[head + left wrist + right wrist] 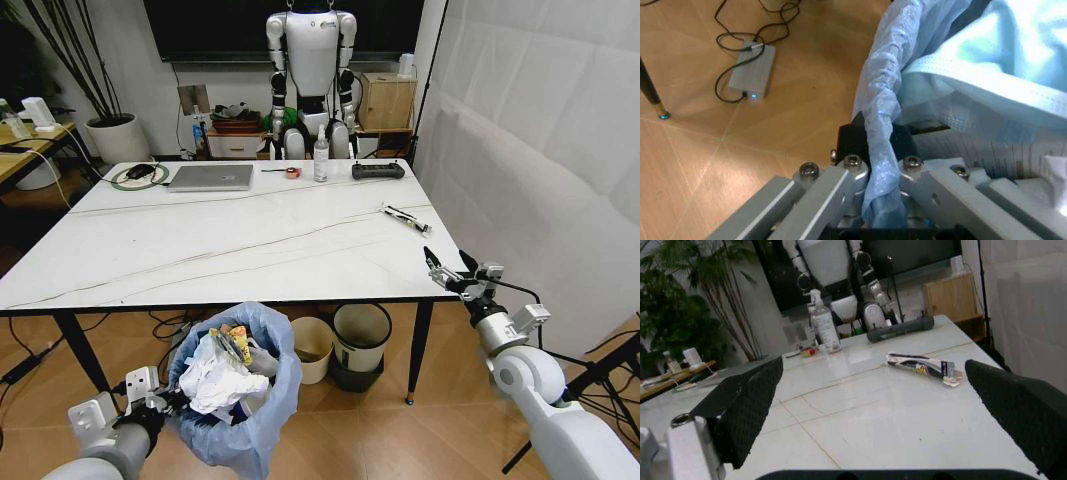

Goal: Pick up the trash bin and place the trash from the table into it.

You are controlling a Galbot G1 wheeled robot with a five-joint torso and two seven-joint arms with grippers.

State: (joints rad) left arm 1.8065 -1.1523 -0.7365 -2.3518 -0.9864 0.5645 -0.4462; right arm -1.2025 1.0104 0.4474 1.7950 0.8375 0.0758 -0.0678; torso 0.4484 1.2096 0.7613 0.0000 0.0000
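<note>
Below the table's near edge, you had the trash bin (240, 400) hanging from the left gripper (160, 405), clenched on the rim with the light-blue bag (880, 130) pinched between its fingers. Judged reason: holding it just under the table (230, 240) edge kept the mouth open and within reach of anything carried or swept off the top. The bin sat nearly full: white crumpled paper (215, 380) and a yellow wrapper (235, 340) heaped at the opening.

Right gripper (450, 268) hovered at the table's front right corner, jaws spread wide, nothing between them, aimed across the top toward a white-and-black wrapper (405, 217) lying near the right edge. That looked like the one piece of trash remaining on the table; the wrist view showed it (923, 366) framed between the two pads, well apart from them.

Other things on the far side looked like keepers, not litter: silver laptop (210, 178), spray bottle (321, 155), black controller (378, 170).

Hard to make out:
- The bin's own body hid under the bag; you could not tell its shape or how firmly the rim was gripped beyond the pinch.
- Left arm cut off at the frame bottom.
- Whether the wrapper was empty or held something could not be told.
- A small red item (292, 172) by the bottle, unclear if trash
</note>
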